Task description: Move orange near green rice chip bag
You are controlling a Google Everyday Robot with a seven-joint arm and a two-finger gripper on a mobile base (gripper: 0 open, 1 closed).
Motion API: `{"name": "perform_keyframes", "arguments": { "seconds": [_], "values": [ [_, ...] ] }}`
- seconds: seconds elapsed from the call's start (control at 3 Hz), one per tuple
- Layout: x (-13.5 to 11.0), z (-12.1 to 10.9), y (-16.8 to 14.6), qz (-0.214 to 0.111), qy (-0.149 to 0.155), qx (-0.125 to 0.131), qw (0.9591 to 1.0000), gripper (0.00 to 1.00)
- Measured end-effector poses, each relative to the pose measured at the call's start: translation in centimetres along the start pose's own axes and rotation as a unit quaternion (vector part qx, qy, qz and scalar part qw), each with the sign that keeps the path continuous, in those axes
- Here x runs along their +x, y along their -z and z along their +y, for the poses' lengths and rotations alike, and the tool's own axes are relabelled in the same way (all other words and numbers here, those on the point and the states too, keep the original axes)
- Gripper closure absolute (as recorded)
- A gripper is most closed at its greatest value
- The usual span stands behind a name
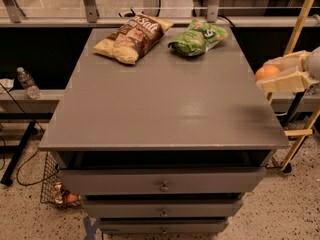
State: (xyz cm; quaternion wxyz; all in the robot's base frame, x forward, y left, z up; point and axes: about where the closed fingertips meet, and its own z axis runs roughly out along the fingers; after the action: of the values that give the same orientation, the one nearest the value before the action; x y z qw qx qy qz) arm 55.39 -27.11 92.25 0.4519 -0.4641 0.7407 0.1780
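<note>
The orange (267, 72) is held between the pale fingers of my gripper (276, 74), lifted off the grey cabinet top (165, 104) and hanging just past its right edge. The gripper is shut on it. The green rice chip bag (198, 36) lies at the back right of the top, well behind and to the left of the gripper. Most of my arm is out of view at the right.
A larger brown and pale-yellow chip bag (131, 37) lies at the back left of the top. A yellow ladder frame (301, 29) stands right of the cabinet. A water bottle (27, 83) and a wire basket (57, 186) are low at the left.
</note>
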Motion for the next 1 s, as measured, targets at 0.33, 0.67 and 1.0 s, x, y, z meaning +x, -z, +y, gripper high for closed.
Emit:
{"name": "perform_keyframes", "arguments": {
  "seconds": [0.33,0.67,1.0],
  "values": [
    [0.0,0.0,0.0,0.000,0.000,0.000,1.0000,1.00],
    [-2.6,-4.3,-1.7,-0.032,-0.008,0.044,0.9985,1.00],
    [-4.6,-8.1,-4.1,-0.040,-0.026,0.080,0.9957,1.00]
  ]
}}
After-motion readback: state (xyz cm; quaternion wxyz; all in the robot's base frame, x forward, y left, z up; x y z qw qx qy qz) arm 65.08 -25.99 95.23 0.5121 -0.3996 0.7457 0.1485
